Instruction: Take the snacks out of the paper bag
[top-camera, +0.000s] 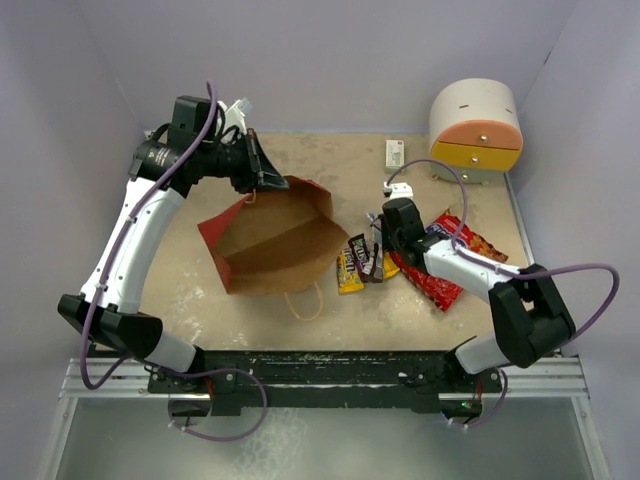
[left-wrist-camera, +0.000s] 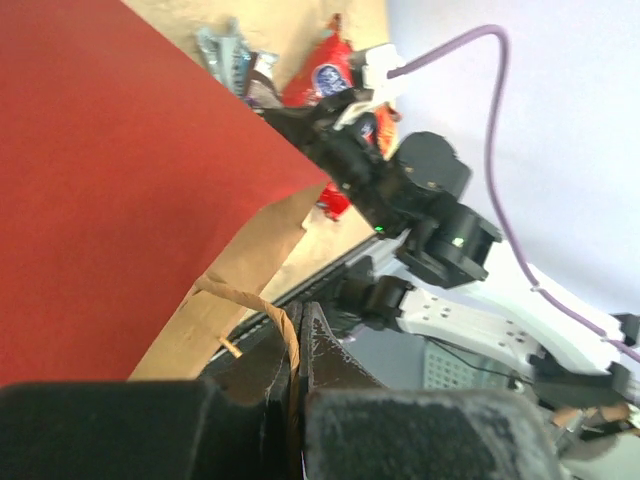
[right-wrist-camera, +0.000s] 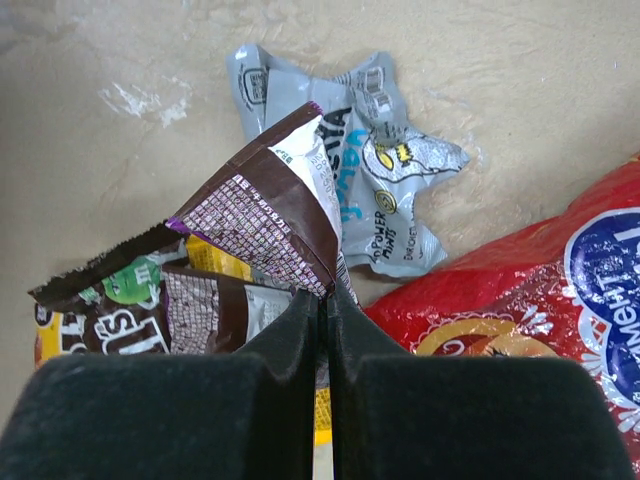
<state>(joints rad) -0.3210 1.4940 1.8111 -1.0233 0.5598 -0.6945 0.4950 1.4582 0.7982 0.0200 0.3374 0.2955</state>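
The left hand (left-wrist-camera: 298, 350) is pinching the bag (top-camera: 270, 240) by its handle (left-wrist-camera: 255, 300). The right hand (right-wrist-camera: 323, 320) is pinching a brown bar (right-wrist-camera: 270, 215).

Left arm (top-camera: 140, 228), right arm (top-camera: 457, 266), jaws both closed.

Sandy beige desk (top-camera: 200, 300), scuffed with whitish smears. Closed in on three sides by plain pale lilac walls (top-camera: 330, 60). In the far right corner, a round-topped white mini chest (top-camera: 476, 130) with orange and yellow drawers. Along the near edge, a black metal rail (top-camera: 550, 380). Soft, even light.
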